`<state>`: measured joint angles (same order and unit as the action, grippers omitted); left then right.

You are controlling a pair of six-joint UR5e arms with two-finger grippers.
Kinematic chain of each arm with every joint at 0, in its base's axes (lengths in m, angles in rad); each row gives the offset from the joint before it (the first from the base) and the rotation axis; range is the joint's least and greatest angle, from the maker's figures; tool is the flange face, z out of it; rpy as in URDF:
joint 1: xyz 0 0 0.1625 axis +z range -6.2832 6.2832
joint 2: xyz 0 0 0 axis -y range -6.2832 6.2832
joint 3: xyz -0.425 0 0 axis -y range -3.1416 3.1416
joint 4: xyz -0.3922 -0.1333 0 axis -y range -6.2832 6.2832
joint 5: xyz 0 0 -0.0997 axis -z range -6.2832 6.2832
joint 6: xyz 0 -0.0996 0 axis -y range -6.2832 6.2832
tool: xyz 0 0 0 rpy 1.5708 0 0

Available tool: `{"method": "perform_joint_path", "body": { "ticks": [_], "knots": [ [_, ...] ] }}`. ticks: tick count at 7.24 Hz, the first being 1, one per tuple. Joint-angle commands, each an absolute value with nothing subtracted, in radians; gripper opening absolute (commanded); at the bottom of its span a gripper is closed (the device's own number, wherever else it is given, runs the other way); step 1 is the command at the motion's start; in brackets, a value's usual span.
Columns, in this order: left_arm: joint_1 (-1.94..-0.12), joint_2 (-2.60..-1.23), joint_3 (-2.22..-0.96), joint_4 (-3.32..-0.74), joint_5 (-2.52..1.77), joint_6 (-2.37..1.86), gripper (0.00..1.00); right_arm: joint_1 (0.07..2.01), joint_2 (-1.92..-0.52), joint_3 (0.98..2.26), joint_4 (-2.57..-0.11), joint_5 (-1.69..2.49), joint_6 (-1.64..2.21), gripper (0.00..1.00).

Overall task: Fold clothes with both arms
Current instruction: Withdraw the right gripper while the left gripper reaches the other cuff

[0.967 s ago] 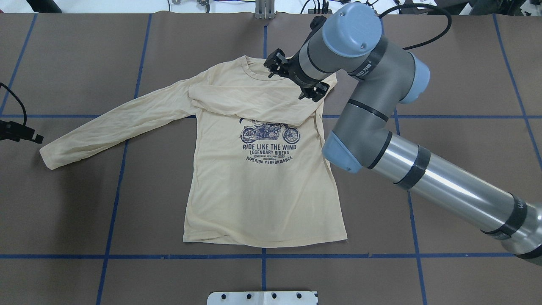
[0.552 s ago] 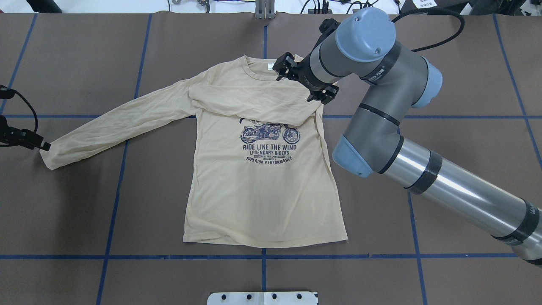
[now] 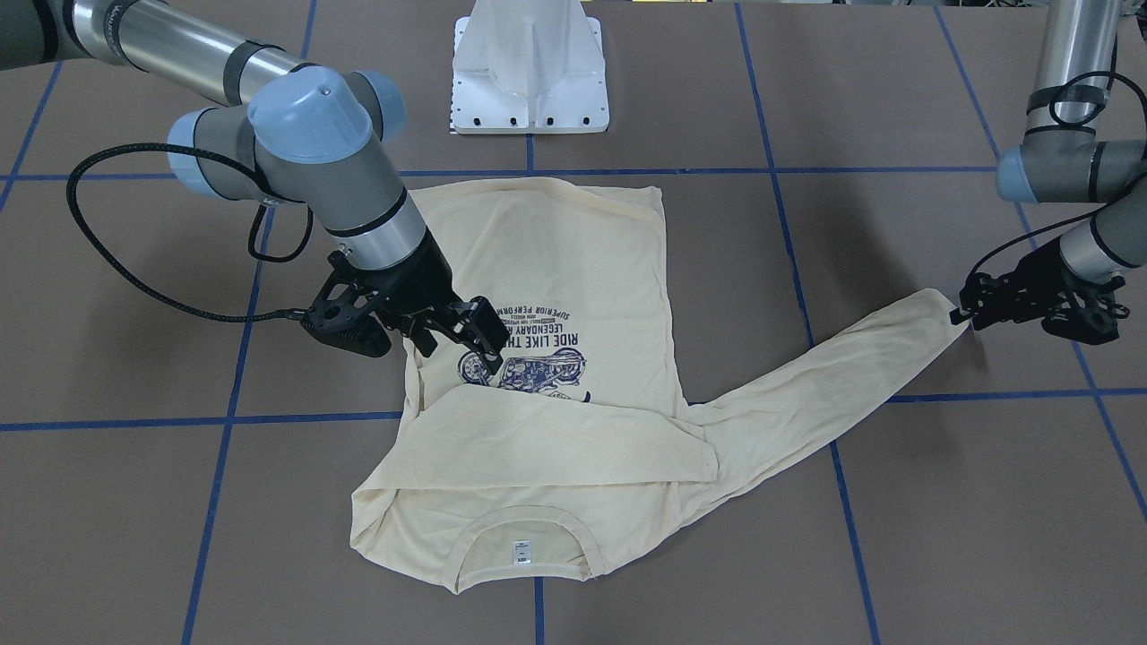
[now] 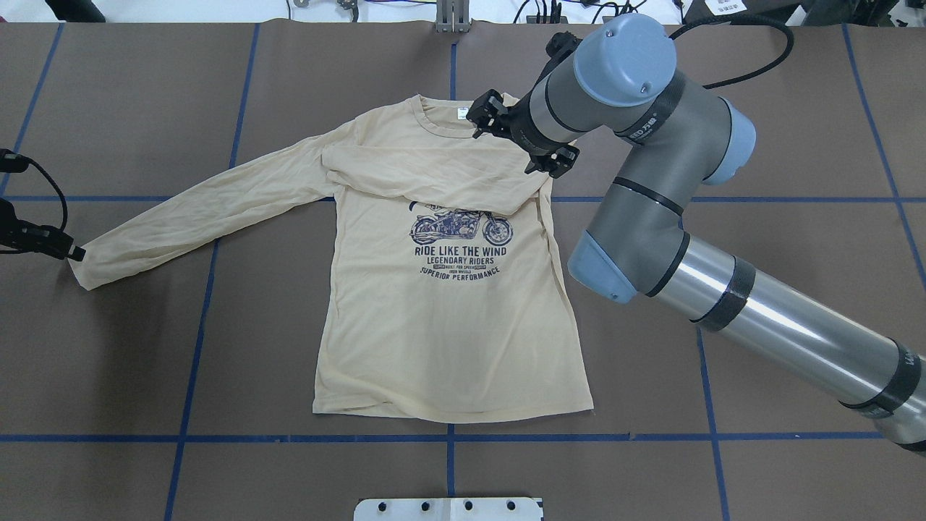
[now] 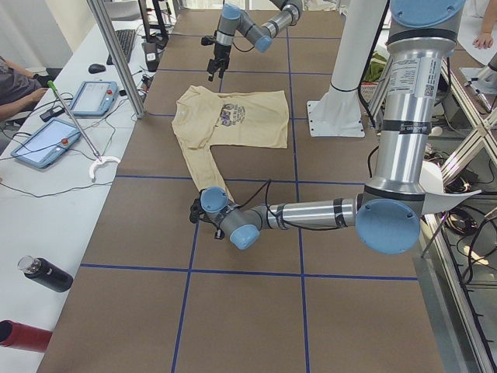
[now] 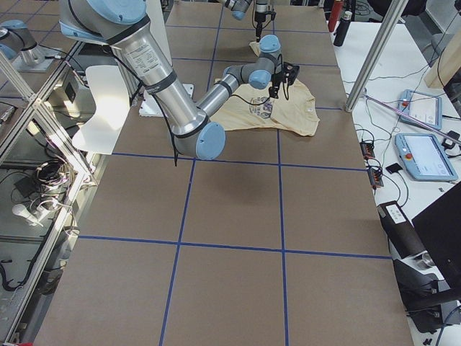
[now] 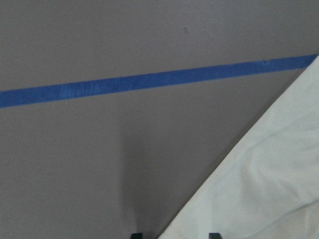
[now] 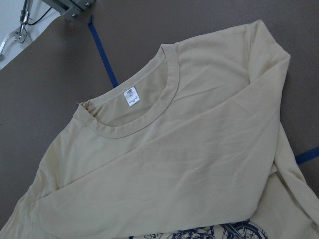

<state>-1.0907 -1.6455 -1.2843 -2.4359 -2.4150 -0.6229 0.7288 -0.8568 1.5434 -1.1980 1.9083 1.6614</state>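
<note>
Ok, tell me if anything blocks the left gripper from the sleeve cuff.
Nothing visible does. The left gripper sits right at the cuff, with only bare table around them.

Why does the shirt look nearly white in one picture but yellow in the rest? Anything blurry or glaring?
Left wrist view: very close and softly focused, so the shirt looks washed out to near white; a dim shadow falls on the table. Right wrist view: sharp and evenly lit, the cloth reads cream. Overhead view: a bright glare streak runs along the right arm, on its silver tube.
</note>
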Motion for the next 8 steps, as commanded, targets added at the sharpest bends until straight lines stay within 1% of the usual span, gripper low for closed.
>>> {"method": "perform_joint_path", "body": {
  "ticks": [1, 2, 3, 4, 5, 6, 7, 8],
  "knots": [
    [-1.091, -1.644, -1.284, -2.436, -2.416, -0.624, 0.18, 0.729, -0.856, 1.545, -1.198, 1.908, 1.661, 0.99],
    [-1.091, -1.644, -1.285, -2.436, -2.418, -0.627, 0.00, 0.729, -0.856, 1.548, -1.197, 1.910, 1.663, 0.99],
    [-1.091, -1.643, -1.293, -2.436, -2.425, -0.629, 0.00, 0.730, -0.857, 1.549, -1.197, 1.910, 1.663, 0.99],
    [-1.092, -1.638, -1.334, -2.436, -2.431, -0.655, 0.00, 0.733, -0.862, 1.555, -1.197, 1.911, 1.663, 0.99],
    [-1.092, -1.640, -1.421, -2.434, -2.465, -0.787, 0.00, 0.745, -0.899, 1.596, -1.197, 1.933, 1.663, 0.99],
    [-1.092, -1.650, -1.516, -2.430, -2.483, -0.899, 0.00, 0.808, -0.987, 1.661, -1.189, 2.019, 1.654, 0.99],
    [-1.089, -1.736, -1.567, -2.421, -2.484, -1.060, 0.00, 0.877, -1.064, 1.698, -1.186, 2.113, 1.561, 0.99],
    [-1.068, -1.881, -1.562, -2.419, -2.479, -1.273, 0.00, 0.920, -1.125, 1.715, -1.184, 2.150, 1.490, 0.99]
  ]
}}
